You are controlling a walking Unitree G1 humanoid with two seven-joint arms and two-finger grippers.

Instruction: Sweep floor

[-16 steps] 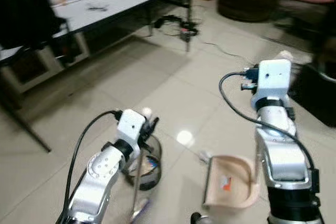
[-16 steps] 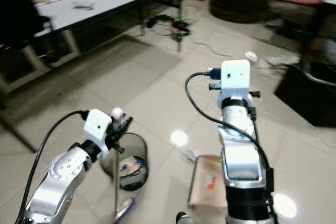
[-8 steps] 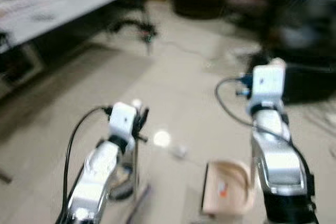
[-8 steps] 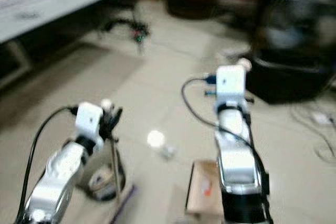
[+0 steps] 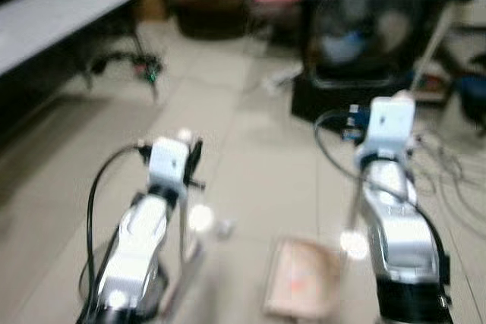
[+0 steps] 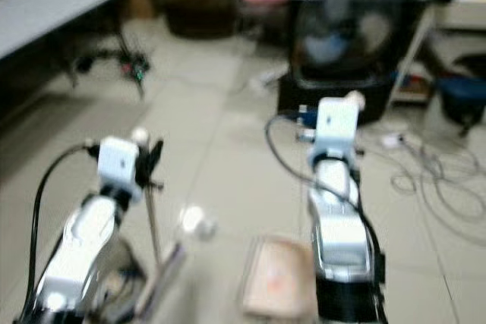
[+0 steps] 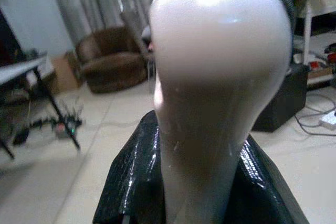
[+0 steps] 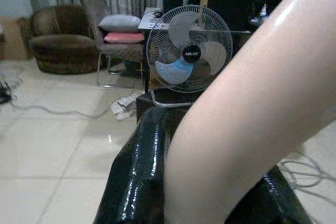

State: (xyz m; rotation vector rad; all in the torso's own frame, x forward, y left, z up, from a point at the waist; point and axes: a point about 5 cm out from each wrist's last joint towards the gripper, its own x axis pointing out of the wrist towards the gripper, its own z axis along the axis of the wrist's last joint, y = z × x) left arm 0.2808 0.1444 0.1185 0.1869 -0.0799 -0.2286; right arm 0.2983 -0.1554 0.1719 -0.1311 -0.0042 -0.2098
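Upright, broom (image 5: 183,229) in left hand (image 5: 190,163).

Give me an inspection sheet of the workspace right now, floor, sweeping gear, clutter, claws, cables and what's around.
Surface: pale tiled floor, glossy, with light glare; head views blurred.
Job's things: broom handle upright in the left claw, its rounded cream tip close to the wrist camera; beige dustpan low on the floor, its cream handle held in the right claw.
Clutter: small pale scrap on the tiles ahead of the dustpan.
Claws: both shut on their handles.
Cables: loose loops on the floor at right; a tangle under the table.
Surroundings: grey table at left, standing fan, brown armchair, chair with pink cushion.
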